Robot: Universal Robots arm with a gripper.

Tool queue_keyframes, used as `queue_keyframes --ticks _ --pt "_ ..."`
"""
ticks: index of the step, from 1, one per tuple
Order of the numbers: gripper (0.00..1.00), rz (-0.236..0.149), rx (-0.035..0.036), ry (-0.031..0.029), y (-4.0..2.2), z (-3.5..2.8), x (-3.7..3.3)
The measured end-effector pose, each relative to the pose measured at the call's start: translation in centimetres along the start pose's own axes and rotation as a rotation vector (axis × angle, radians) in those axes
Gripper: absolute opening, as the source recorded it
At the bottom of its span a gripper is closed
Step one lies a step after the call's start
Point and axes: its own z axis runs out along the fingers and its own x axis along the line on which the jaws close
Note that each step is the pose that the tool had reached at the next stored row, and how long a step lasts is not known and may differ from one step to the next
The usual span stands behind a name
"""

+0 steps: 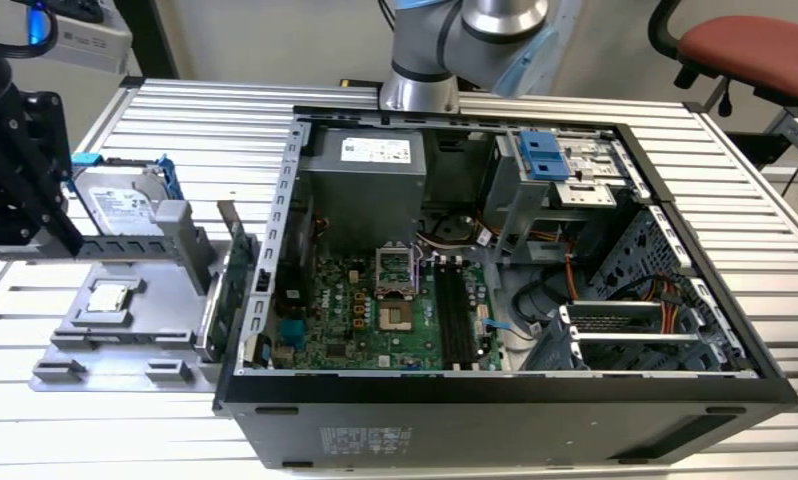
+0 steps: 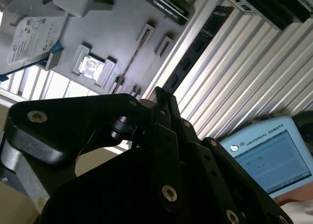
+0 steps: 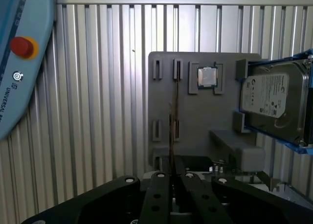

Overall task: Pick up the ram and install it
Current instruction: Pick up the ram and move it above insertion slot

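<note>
While I hang over the ribbed aluminium table (image 1: 746,190) toward the exterior view's left, my black two-fingered end effector (image 3: 172,177) has its fingers closed on the ram (image 3: 171,145), a long, thin stick of dark bluish circuit board with a row of black chips. It is clamped and held clear above the flat grey fixture plate (image 3: 195,116).

In the exterior view the ram (image 1: 126,247) lies with its long axis left to right, along the table's ribs, just in front of the silver hard drive (image 1: 119,200). The long black memory slots (image 1: 455,315) on the green motherboard (image 1: 359,320), inside the open black computer case (image 1: 506,395), lie well apart from it toward the exterior view's right. They run near to far (so, as I judge it, crosswise to the stick as I hold it).

The first wrist view gives the ram edge-on, a mere line rising from between my fingers. In the second wrist view the ram (image 2: 198,45) turns its broad face and chips to me, reaching away from the fingertips. The slots I find in the exterior view.
</note>
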Motion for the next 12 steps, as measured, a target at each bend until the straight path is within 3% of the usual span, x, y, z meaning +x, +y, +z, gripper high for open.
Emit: queue_keyframes --ticks 12 --pt "0.0 -0.001 -0.0019 0.0001 -1.74 -0.65 -0.04"
